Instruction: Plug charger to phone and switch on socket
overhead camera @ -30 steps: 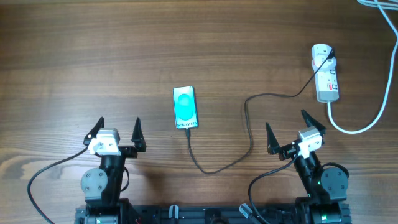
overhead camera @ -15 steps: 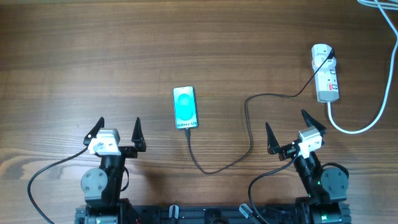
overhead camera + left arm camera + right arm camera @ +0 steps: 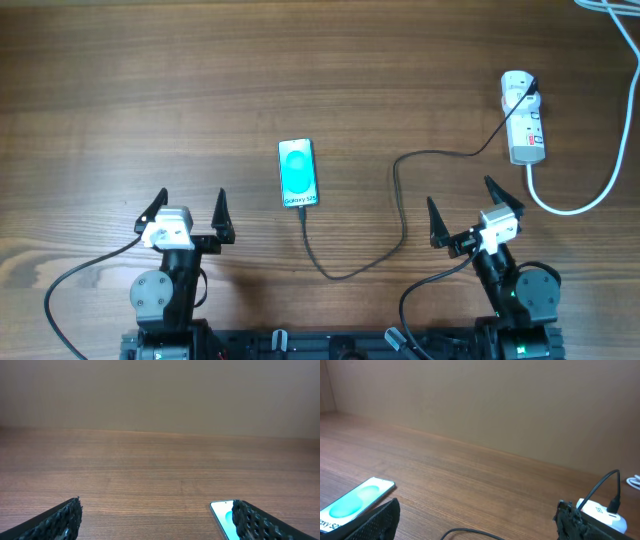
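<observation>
Since both claws sit at the near edge with nothing in them, it really comes down to which arm is closer to what. The left gripper (image 3: 188,207) has its jaws spread wide and empty, and so does the right gripper (image 3: 464,205).

Going out from the left one, the phone (image 3: 298,172) is to its right and a bit farther away. It lies flat on the table (image 3: 120,80) with its long axis running near-to-far and the "Galaxy" end pointing back at the robot. In the left wrist view it only peeks in beside the right finger.

The charger (image 3: 440,153) has its connector tip right at that near end of the phone. Honestly I can't tell if it's seated or just touching. The black cable loops toward the near edge, swings right, climbs past the left side of the right gripper and heads off to the socket (image 3: 523,130).

The socket sits far and right of the right gripper, well apart from the left one. It also lies roughly near-to-far, with the thick white cord (image 3: 580,205) curling off its near end.

My read: left arm takes the phone end, right arm takes the switch.
</observation>
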{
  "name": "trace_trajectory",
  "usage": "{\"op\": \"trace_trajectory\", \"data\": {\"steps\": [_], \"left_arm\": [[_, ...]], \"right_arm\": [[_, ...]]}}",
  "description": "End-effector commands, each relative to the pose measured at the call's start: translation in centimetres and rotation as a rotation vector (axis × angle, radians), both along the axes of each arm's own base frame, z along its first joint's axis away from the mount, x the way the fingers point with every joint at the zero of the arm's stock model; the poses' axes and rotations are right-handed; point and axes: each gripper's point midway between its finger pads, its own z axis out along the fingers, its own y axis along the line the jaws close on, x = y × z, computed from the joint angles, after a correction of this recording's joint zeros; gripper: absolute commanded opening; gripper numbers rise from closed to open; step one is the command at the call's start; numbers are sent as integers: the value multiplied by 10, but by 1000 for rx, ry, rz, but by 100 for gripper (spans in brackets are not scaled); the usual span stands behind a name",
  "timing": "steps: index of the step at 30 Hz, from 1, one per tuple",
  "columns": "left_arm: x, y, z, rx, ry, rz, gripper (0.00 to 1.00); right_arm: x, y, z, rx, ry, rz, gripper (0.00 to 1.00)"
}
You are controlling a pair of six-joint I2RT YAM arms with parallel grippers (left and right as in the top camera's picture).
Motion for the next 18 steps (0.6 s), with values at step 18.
{"op": "trace_trajectory", "data": {"steps": [18], "left_arm": [[0,1,-2,13,1,9,100]], "right_arm": [[-2,3,3,-4,-18,17,100]]}}
